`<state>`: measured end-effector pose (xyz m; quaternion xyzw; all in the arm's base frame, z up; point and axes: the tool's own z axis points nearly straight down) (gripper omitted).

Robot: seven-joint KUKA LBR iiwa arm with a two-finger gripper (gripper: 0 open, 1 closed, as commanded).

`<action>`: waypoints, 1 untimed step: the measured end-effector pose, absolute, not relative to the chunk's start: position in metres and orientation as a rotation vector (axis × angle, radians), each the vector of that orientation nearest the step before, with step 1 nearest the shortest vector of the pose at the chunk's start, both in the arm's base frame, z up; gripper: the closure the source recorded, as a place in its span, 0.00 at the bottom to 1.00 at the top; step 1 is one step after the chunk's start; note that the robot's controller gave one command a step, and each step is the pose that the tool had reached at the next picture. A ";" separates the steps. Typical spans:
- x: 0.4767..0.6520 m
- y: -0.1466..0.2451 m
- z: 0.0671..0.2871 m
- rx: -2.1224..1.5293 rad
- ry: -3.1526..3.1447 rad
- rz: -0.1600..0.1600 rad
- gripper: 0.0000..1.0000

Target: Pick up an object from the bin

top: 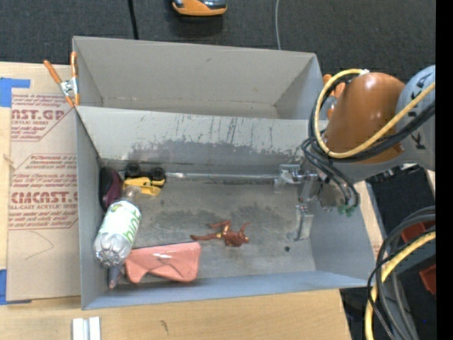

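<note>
My gripper (301, 231) hangs low at the right end of the grey bin (212, 83), over bare floor, and I cannot tell whether it is spread or pressed together. Nearest to it, left of it and apart, lies a small brown lizard-shaped toy (226, 234). The rest is heaped at the left end: a pink case (166, 262), a white bottle (119, 232) (green print on its label, too small to read), a yellow-and-black toy car (144, 181) and a dark purple thing (110, 187).
</note>
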<state>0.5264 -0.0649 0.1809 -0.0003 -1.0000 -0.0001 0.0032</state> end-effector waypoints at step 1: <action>0.528 -0.065 0.185 0.001 -3.143 0.001 0.00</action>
